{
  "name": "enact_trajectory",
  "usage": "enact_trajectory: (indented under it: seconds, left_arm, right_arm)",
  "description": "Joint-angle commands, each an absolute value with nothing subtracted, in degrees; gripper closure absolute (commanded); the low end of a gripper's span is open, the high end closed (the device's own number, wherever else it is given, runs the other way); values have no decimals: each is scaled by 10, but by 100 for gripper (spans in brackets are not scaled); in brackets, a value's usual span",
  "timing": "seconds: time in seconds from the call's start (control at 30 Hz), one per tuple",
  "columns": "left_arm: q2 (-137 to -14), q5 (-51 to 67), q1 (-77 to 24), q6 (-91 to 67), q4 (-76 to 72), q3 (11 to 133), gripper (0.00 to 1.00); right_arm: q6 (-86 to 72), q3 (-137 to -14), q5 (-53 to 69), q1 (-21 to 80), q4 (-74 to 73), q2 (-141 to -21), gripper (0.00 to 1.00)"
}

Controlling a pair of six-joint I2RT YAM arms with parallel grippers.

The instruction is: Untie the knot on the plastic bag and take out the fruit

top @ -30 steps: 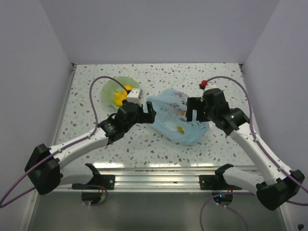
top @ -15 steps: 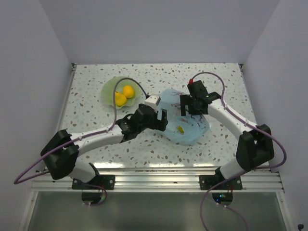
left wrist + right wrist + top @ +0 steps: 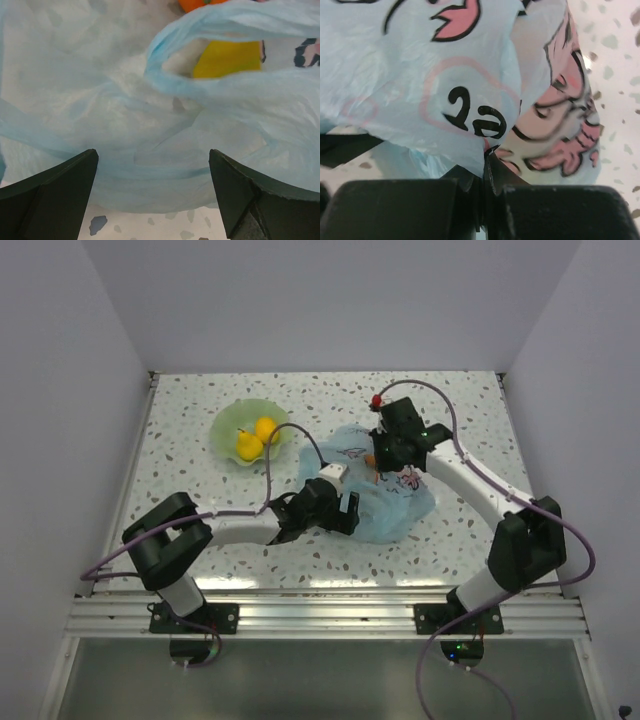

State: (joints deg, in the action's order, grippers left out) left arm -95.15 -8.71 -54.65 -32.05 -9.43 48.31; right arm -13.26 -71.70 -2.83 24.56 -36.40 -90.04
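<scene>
The light-blue plastic bag [image 3: 400, 502] lies crumpled at mid-table. My left gripper [image 3: 347, 518] stands open at its near left edge. In the left wrist view the bag [image 3: 100, 100] fills the frame beyond the open left gripper [image 3: 154, 172], with nothing between the fingers. A gaping loop there shows a yellow fruit [image 3: 227, 60], and an orange fruit [image 3: 197, 4] lies above it. My right gripper [image 3: 385, 455] sits at the bag's far edge beside the orange fruit [image 3: 372, 462]. In its wrist view the right gripper [image 3: 487, 156] is shut on the printed bag [image 3: 395, 75]. No knot shows.
A pale green wavy bowl [image 3: 225, 425] stands at the back left with two yellow fruits [image 3: 247, 445] in it. The speckled table [image 3: 460, 400] is walled in on three sides. The left arm stretches low across the table's near middle.
The left gripper has swung right and nearer, down to the bag's near edge, still open. The right gripper has moved to the bag's far edge and shut on the film.
</scene>
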Motion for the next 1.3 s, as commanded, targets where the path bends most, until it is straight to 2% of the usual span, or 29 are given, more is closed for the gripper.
enact_trajectory:
  seconds: [0.0, 0.17, 0.3, 0.73, 0.8, 0.83, 0.93, 0.97, 1.07, 1.2, 1.27]
  left_arm:
    - [-951, -95, -550, -362, -158, 453, 1]
    - [-945, -104, -550, -383, -176, 420, 1]
    - [-938, -111, -550, -403, -185, 401, 1]
    - [-899, -122, -553, -422, -187, 372, 1]
    - [-876, -133, -556, -411, -187, 367, 1]
    - [-868, -135, -557, -408, -187, 365, 1]
    - [-837, -149, -559, -392, -181, 366, 1]
    - [-825, -151, -559, -383, -178, 370, 1]
    - [-813, -167, -561, -366, -158, 390, 1]
    - [-818, -185, -561, -341, -140, 420, 1]
    - [-830, -192, -562, -325, -132, 440, 1]
  right_arm:
    - [-108, -784, 8, 316, -385, -835, 100]
    - [-115, -774, 19, 348, -382, -801, 100]
    - [-117, -720, -63, 346, -384, -784, 100]
    - [-164, -629, -87, 277, -334, -820, 98]
    - [-164, -620, -90, 273, -332, -820, 91]
    - [-164, -617, -91, 274, -333, -818, 79]
    - [-168, -606, -91, 274, -337, -804, 53]
    - [-170, -603, -91, 274, -344, -799, 40]
    - [-179, -597, -91, 275, -353, -768, 26]
    - [-192, -595, -88, 274, -375, -729, 24]
    - [-204, -591, -94, 274, -391, -709, 26]
